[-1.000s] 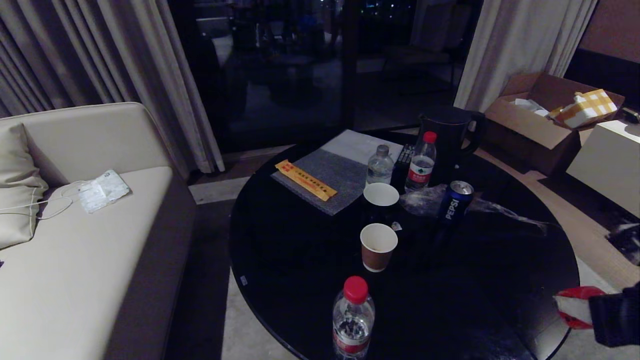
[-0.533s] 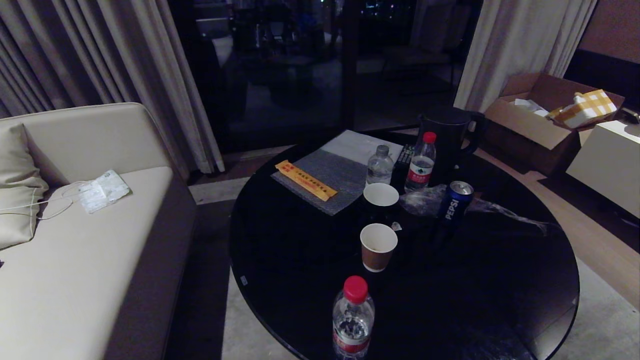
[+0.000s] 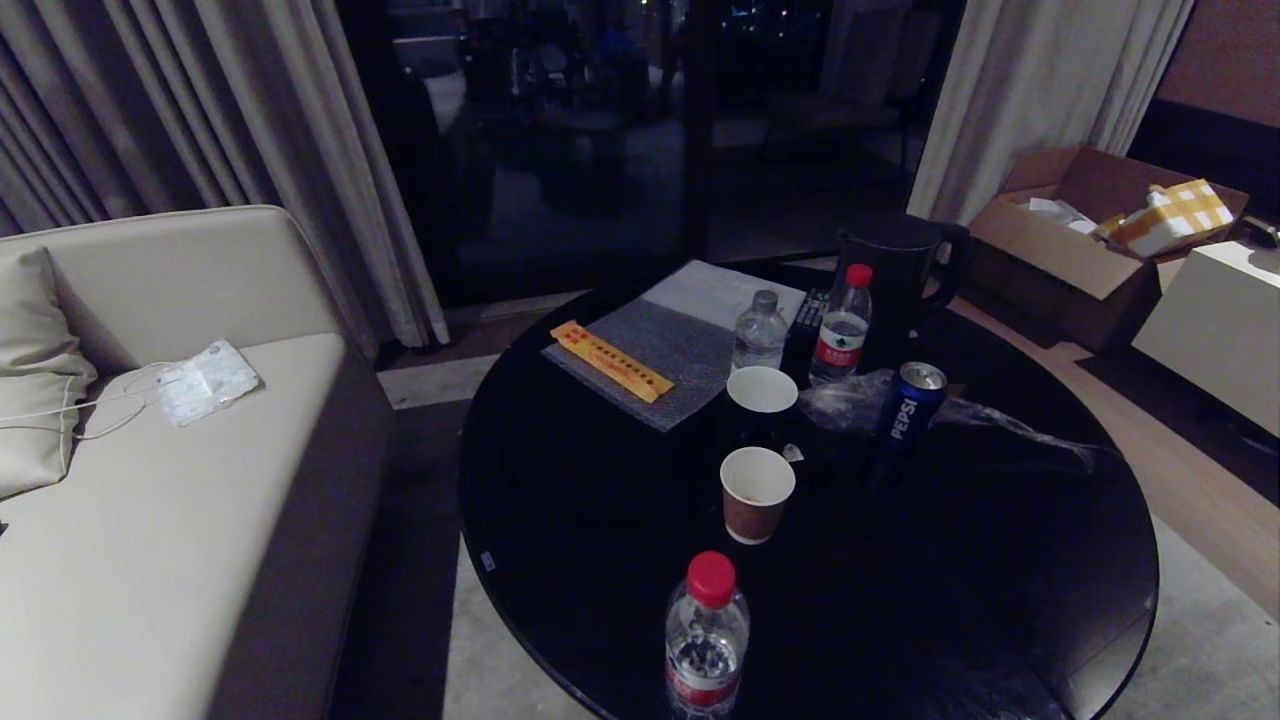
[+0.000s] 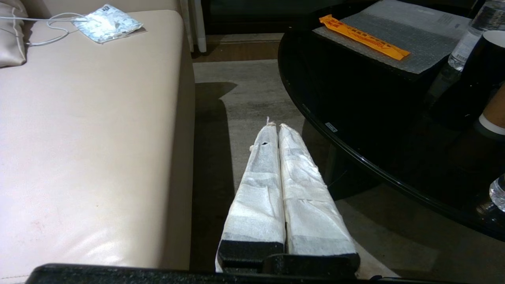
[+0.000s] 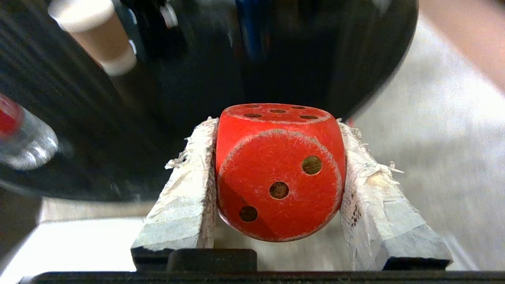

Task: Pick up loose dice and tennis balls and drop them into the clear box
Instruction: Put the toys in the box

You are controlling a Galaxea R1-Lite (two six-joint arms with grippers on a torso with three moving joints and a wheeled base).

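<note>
A beige sofa [image 4: 90, 118] is seen beside the left gripper [image 4: 275, 125], whose white-wrapped fingers [image 4: 260, 189] are pressed together with nothing between them; the gripper is held over the floor, with the rim of a round black table [image 4: 355, 157] just to its other side. Ahead of it on the sofa, a white packet [image 4: 107, 23] and cable are laid; ahead on the table, an orange strip [image 4: 363, 36] is set on a grey mat [image 4: 398, 47].

In the head view neither arm is shown; paper cups [image 3: 757, 492], water bottles [image 3: 706, 637] and a Pepsi can [image 3: 910, 400] are spread over the table.

At the right gripper [image 5: 277, 122], a red die [image 5: 278, 173] is pinched between the two wrapped fingers [image 5: 185, 197], its three-pip face turned to the camera. Beyond the gripper, the table edge, a cup [image 5: 92, 33] and a bottle [image 5: 23, 136] are blurred. The clear box is shown in no view.
</note>
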